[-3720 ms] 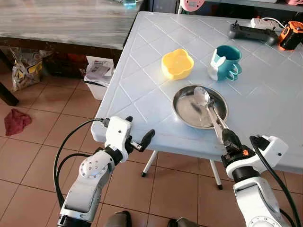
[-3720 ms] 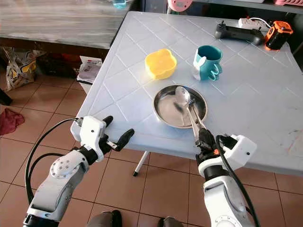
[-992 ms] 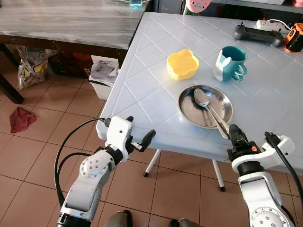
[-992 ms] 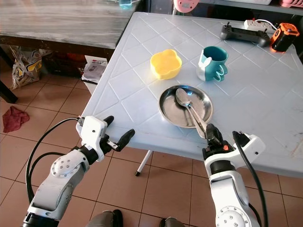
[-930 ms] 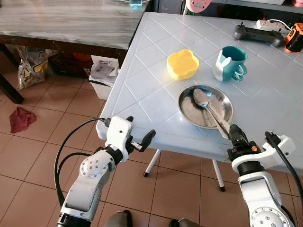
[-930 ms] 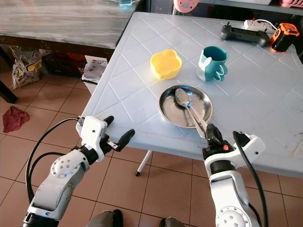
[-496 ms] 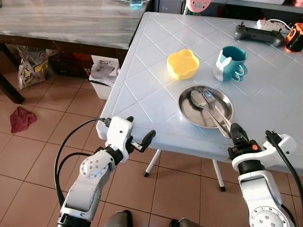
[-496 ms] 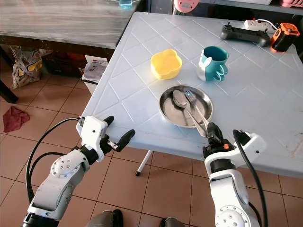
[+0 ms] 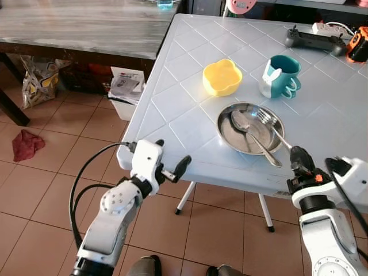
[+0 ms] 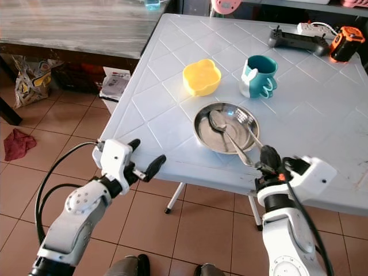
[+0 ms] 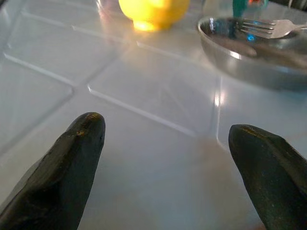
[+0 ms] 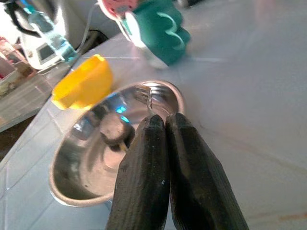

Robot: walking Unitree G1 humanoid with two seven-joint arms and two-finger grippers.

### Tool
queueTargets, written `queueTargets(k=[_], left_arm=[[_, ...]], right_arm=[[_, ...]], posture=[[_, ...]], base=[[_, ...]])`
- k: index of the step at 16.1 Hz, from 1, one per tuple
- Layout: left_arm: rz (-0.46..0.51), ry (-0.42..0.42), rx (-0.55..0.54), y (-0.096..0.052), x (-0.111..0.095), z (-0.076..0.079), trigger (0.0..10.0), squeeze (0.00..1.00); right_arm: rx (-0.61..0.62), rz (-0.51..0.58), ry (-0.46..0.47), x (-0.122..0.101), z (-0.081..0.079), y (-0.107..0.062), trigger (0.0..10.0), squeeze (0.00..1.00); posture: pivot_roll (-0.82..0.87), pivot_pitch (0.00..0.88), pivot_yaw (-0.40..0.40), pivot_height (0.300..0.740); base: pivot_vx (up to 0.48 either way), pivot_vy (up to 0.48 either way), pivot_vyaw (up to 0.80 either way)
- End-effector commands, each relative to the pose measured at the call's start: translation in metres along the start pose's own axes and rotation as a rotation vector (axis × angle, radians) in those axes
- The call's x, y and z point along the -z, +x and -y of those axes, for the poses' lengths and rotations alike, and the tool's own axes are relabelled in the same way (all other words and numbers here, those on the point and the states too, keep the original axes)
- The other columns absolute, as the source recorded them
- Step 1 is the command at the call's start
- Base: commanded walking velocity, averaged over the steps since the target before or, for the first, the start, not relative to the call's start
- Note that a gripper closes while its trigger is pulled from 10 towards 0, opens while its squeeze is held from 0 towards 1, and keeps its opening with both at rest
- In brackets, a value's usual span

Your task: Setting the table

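Observation:
A steel plate [image 9: 221,124] sits near the front edge of the pale blue table [image 9: 184,103]. A spoon [image 9: 253,138] lies in it, its handle sticking out over the rim toward me. A fork [image 9: 270,123] is held up with its tines over the plate. Its handle runs to my right gripper [image 9: 298,154], which looks shut on its end at the table's front edge. The right wrist view has the shut fingertips [image 12: 153,124] in front of the fork [image 12: 148,93]. My left gripper [image 9: 169,169] hangs open, holding nothing, over the table's front left corner. A yellow bowl [image 9: 222,77] and a teal cup [image 9: 282,75] stand behind the plate.
A black game controller [image 9: 316,40] and an orange device [image 9: 359,46] lie at the table's far right. A wooden table [image 9: 86,23] stands to the left, with a white bin [image 9: 123,92], a bag [image 9: 34,80] and a red cloth [image 9: 23,144] on the tiled floor.
My right gripper has pulled back to the right, and the fork went with it. The spoon stayed in the plate, splayed apart from the fork. The left arm barely moved.

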State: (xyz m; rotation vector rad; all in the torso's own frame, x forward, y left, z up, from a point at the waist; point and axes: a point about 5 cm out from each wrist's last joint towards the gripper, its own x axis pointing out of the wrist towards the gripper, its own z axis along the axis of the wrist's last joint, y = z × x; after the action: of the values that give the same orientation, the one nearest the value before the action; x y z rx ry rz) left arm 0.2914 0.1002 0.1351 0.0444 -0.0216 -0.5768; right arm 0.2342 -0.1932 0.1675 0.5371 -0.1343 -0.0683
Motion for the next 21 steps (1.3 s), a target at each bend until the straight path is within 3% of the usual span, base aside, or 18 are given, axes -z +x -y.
queueTargets(k=[1, 2, 7, 9, 11, 15, 21], left_arm=[[0.005, 0.004, -0.019, 0.001, 0.0, -0.002, 10.0, 0.0], [0.009, 0.005, -0.022, 0.001, 0.0, -0.002, 10.0, 0.0], [0.146, 0.065, -0.147, 0.005, -0.025, -0.012, 10.0, 0.0], [0.18, 0.072, -0.197, 0.006, -0.033, -0.017, 10.0, 0.0], [0.252, 0.14, -0.162, 0.005, -0.048, -0.01, 10.0, 0.0], [0.218, 0.076, -0.211, 0.007, -0.037, -0.01, 10.0, 0.0], [0.184, 0.055, -0.236, 0.016, -0.029, -0.012, 10.0, 0.0]], right_arm=[[-0.023, 0.028, -0.05, -0.006, -0.005, -0.003, 0.0, 0.0], [-0.028, 0.031, -0.067, -0.007, -0.006, -0.003, 0.0, 0.0], [-0.052, 0.128, -0.421, -0.021, -0.021, -0.006, 0.0, 0.0], [-0.039, 0.161, -0.505, -0.025, -0.022, -0.009, 0.0, 0.0], [-0.022, 0.214, -0.591, -0.033, -0.024, -0.013, 0.0, 0.0], [-0.01, 0.268, -0.681, -0.039, -0.03, -0.014, 0.0, 0.0], [-0.09, 0.289, -0.651, -0.034, -0.048, 0.0, 0.0, 0.0]], posture=[[0.04, 0.18, -0.008, 0.714], [0.04, 0.179, -0.008, 0.714], [0.03, 0.162, -0.024, 0.714], [0.03, 0.157, -0.028, 0.714], [0.03, 0.148, -0.034, 0.714], [0.01, 0.134, -0.037, 0.714], [0.0, 0.129, -0.025, 0.714]], base=[[0.0, 0.0, 0.0], [0.0, 0.0, 0.0], [0.0, 0.0, 0.0], [0.0, 0.0, 0.0], [0.0, 0.0, 0.0], [0.0, 0.0, 0.0], [0.0, 0.0, 0.0]])
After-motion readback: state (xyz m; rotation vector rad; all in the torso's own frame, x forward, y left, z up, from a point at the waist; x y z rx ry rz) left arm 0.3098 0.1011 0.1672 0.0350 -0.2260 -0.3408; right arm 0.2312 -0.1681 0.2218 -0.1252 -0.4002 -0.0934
